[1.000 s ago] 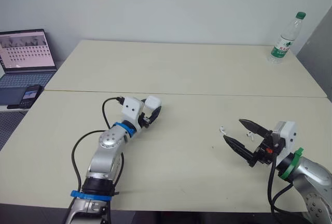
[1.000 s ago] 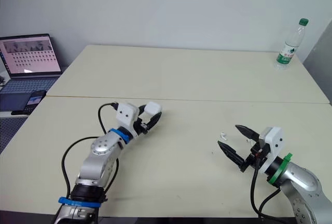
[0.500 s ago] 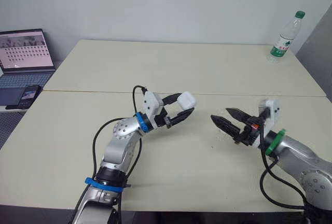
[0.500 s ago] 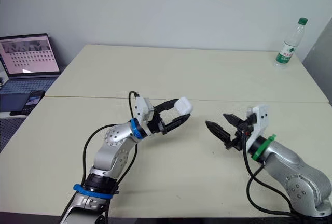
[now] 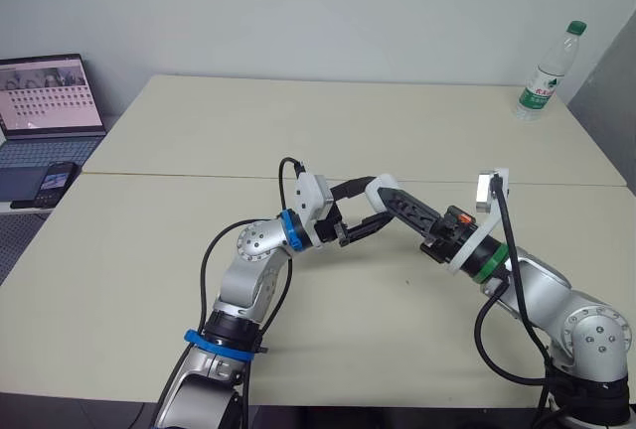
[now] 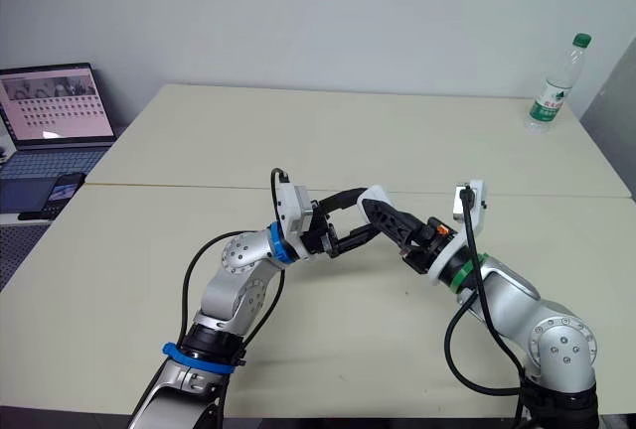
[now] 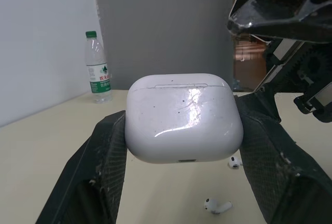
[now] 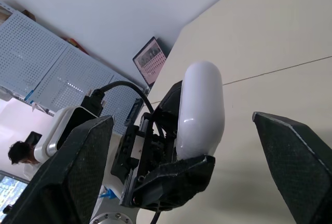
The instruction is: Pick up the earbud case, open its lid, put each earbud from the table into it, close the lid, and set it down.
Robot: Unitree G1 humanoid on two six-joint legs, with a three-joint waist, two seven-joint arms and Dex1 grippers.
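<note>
Left wrist view: earbud case (image 7: 184,117) is clamped in L pincer (image 5: 360,213), lid shut; R pincer (image 5: 397,209), spread apart, should be caught at lid seam (image 7: 181,85) w/o side push

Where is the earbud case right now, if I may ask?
The earbud case is held above the table in the left hand, with the open right hand close beside it.

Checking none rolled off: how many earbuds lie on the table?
2. A nearer earbud and a farther earbud lie on the table beyond the earbud case; more could hide behind it.
</note>
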